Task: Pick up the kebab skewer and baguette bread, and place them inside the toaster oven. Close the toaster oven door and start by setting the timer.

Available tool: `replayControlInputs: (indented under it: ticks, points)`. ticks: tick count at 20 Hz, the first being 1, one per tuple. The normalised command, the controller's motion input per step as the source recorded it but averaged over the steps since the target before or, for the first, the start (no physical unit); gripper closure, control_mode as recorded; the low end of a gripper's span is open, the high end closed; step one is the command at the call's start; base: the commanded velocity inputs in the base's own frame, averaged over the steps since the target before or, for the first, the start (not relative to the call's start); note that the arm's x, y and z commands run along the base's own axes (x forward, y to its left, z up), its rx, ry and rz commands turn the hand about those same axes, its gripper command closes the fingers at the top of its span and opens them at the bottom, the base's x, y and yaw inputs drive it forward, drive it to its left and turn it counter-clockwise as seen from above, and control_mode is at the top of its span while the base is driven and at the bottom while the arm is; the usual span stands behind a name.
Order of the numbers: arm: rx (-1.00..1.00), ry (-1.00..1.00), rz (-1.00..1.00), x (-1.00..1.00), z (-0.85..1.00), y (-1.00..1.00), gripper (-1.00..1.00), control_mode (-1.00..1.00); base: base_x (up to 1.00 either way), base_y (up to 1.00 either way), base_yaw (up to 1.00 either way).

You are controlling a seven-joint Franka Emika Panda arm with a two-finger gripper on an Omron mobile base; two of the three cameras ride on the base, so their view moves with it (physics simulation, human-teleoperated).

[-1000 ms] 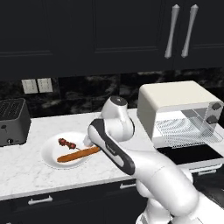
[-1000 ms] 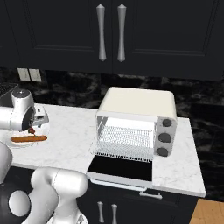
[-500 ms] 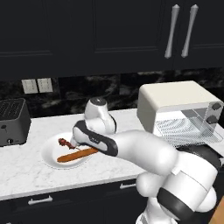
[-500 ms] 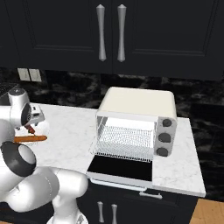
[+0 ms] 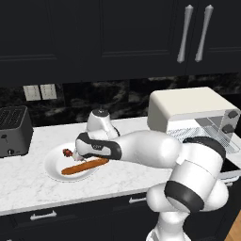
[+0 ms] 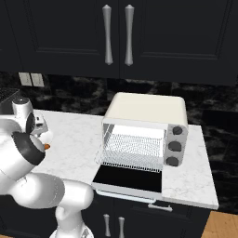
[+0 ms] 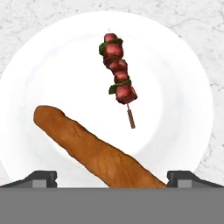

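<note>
A black slot toaster [image 5: 14,130] sits at the far left of the marble bench [image 5: 28,181]. To its right, a white plate [image 5: 52,167] carries the baguette bread [image 5: 84,166] and, just behind it, the kebab skewer [image 5: 68,153], both lying flat and apart, ready for pickup. The end effector [image 7: 112,177] hovers over the plate with its jaws spread wide and empty, apparently lining up a first grasp. Well right of the plate, the toaster oven [image 5: 188,109] waits, the toaster oven door [image 6: 128,178] dropped open so food can slide onto its wire rack [image 6: 135,148].
</note>
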Motion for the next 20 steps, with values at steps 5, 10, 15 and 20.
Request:
replayControlInputs:
  ticks: [5, 10, 15, 20]
  points:
    - [0.00, 0.07, 0.01, 0.57, -0.15, 0.17, -1.00, -1.00, 0.00, 0.00, 0.00]
    - [-0.01, 0.12, 0.00, 0.33, -0.35, 0.37, -1.00, -1.00, 0.00, 0.00, 0.00]
    - [-0.03, 0.11, 0.00, 0.02, -0.52, 0.36, -1.00, -1.00, 0.00, 0.00, 0.00]
    - [-0.01, 0.05, 0.00, 0.30, -0.29, 0.20, -1.00, -1.00, 0.00, 0.00, 0.00]
